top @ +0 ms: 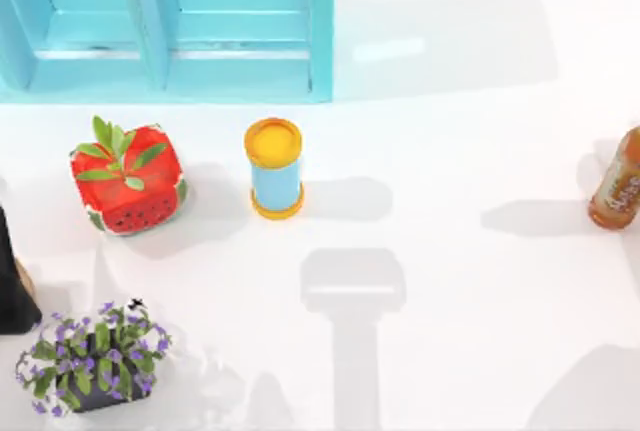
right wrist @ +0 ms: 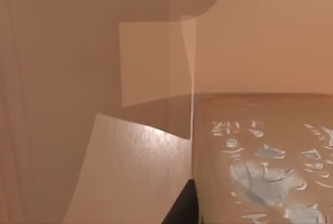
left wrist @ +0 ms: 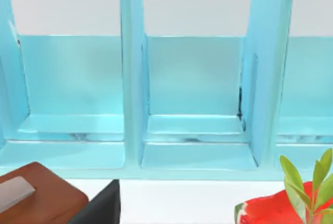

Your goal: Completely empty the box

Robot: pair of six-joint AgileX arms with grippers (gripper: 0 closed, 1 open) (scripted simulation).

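Near the left edge of the white tabletop [top: 450,351], a watermelon-patterned red cube planter with green leaves [top: 127,178]; below it, a purple-flowered plant in a dark pot [top: 92,358].

**Little of the AgileX Body on Show**

The right gripper [right wrist: 184,206] appeared in its own wrist view as one small, near-black sliver. It was broad at the base and narrowed to a rounded point, matte and plain, with no screws, cables or markings to be made out. Whether the black slab [top: 10,291] at the top view's left edge was arm or object could not be told.
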